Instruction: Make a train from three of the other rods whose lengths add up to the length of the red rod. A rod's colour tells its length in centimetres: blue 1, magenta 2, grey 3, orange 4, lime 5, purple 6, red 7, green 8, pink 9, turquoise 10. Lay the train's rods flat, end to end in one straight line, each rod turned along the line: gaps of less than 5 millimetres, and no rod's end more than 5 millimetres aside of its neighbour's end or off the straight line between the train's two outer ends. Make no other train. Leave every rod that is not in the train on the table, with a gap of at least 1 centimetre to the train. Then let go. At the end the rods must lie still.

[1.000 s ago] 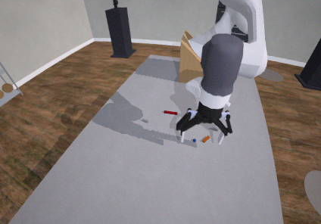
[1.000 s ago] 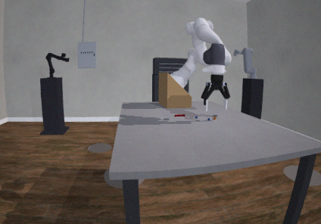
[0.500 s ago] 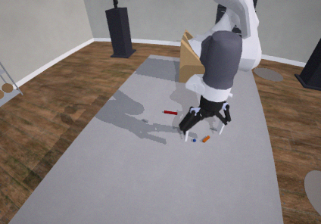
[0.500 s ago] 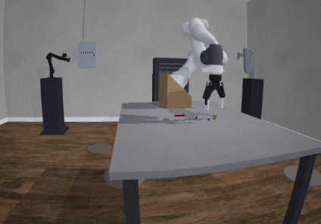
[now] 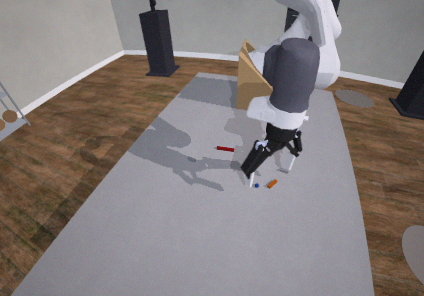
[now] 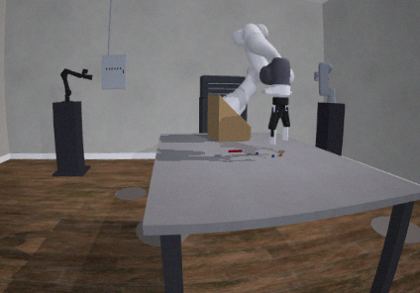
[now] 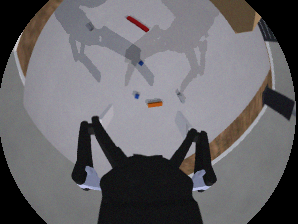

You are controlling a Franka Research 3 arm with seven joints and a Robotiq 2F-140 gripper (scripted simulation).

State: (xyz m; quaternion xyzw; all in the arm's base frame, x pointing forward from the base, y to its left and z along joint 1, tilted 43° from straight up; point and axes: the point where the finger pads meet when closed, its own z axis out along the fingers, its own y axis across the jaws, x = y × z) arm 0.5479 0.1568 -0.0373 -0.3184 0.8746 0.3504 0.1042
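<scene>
Orange rod (image 5: 272, 183) and blue rod (image 5: 256, 185) lie just below the gaping, empty pincer (image 5: 270, 176), apparently poised to pick one, while the red rod (image 5: 225, 149) lies apart, beyond it, as reference.

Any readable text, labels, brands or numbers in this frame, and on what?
None can be read. The grey wall panel carries a short row of dark marks, too small and blurred to make out. The rods, the table and the open gripper show no lettering.
</scene>
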